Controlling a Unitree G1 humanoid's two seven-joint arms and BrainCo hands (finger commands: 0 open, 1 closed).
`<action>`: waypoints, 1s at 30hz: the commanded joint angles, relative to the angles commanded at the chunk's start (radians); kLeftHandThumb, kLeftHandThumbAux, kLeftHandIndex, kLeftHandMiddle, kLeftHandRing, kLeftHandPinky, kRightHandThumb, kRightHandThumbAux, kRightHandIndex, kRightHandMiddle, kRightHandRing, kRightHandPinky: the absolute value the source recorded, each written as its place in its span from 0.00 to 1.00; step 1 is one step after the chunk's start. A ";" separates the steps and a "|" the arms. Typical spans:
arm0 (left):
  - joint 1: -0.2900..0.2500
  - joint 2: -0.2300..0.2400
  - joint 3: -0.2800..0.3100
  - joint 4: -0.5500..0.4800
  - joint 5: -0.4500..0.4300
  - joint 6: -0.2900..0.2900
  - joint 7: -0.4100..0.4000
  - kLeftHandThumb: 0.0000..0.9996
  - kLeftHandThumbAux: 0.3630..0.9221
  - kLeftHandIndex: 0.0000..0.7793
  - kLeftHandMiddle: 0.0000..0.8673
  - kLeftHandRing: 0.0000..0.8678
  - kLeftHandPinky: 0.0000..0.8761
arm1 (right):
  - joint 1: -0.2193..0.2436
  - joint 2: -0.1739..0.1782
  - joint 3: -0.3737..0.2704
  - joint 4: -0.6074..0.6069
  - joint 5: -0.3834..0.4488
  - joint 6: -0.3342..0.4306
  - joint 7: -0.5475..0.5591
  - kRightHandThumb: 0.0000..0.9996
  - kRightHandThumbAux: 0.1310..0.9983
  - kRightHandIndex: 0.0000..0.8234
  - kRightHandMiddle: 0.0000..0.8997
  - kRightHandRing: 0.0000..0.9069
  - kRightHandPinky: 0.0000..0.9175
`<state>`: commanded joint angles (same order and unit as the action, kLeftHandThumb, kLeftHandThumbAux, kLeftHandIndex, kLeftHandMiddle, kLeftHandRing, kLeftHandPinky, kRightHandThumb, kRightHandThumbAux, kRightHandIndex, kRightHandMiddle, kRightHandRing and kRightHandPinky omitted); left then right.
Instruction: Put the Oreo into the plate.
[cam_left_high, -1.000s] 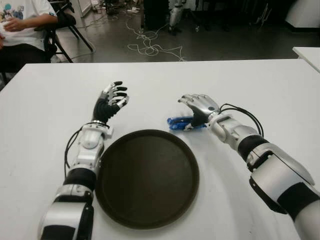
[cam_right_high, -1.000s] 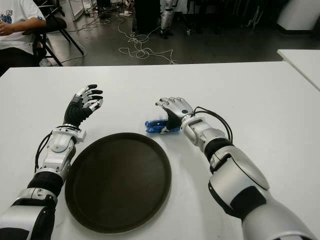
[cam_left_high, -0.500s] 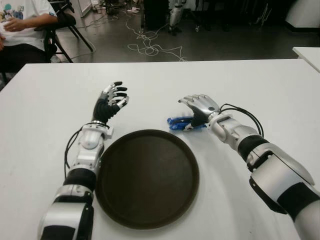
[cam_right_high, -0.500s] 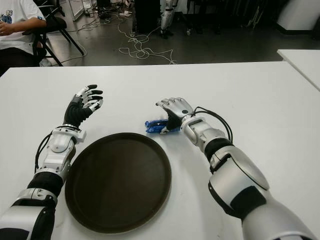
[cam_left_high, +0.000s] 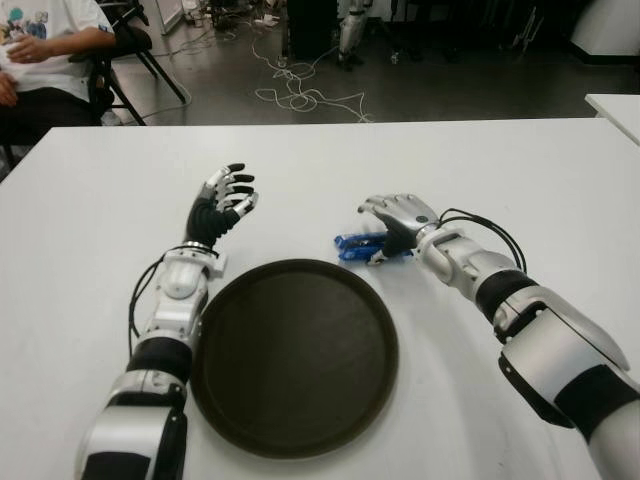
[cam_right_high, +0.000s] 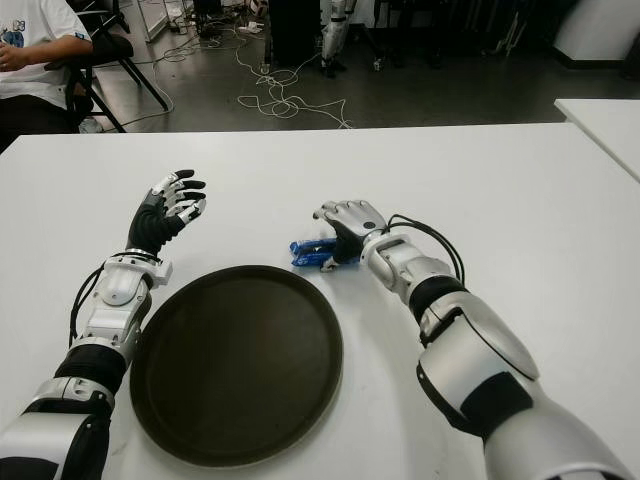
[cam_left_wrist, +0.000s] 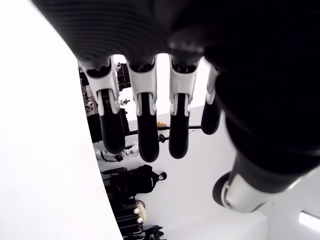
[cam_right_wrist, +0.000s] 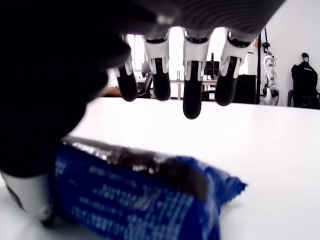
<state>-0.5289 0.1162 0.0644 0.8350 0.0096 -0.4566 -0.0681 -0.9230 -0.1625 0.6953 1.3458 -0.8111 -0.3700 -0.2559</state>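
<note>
Right hand (cam_left_high: 395, 222) lower over Oreo (cam_left_high: 358, 246).

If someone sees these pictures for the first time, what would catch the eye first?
Probably the blue Oreo pack on the white table, with the right hand poised over it, fingers open and not yet closed on it. Next, the large, empty dark plate nearer the robot. The left hand is raised, open, left of the pack.

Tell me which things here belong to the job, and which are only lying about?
Job:
Oreo pack, on table
plate, empty
right hand, open over the pack

Not job:
left hand, open, idle, left of pack
floor cables
seated person
</note>
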 joint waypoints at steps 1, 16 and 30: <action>0.000 0.000 0.000 0.000 -0.001 -0.001 -0.001 0.23 0.63 0.26 0.33 0.32 0.33 | 0.001 0.000 -0.004 0.000 0.004 -0.008 0.016 0.00 0.63 0.25 0.23 0.24 0.24; 0.002 0.003 -0.005 0.000 0.016 -0.015 0.013 0.20 0.67 0.26 0.32 0.30 0.31 | 0.003 0.000 -0.017 -0.006 0.005 -0.031 0.074 0.00 0.69 0.29 0.25 0.25 0.22; 0.003 0.000 -0.004 -0.001 0.014 -0.012 0.015 0.25 0.68 0.27 0.33 0.31 0.33 | 0.001 -0.002 -0.006 -0.011 -0.006 -0.030 0.059 0.00 0.69 0.30 0.26 0.26 0.23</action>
<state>-0.5255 0.1161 0.0607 0.8342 0.0233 -0.4684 -0.0536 -0.9218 -0.1647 0.6894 1.3351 -0.8169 -0.3999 -0.1965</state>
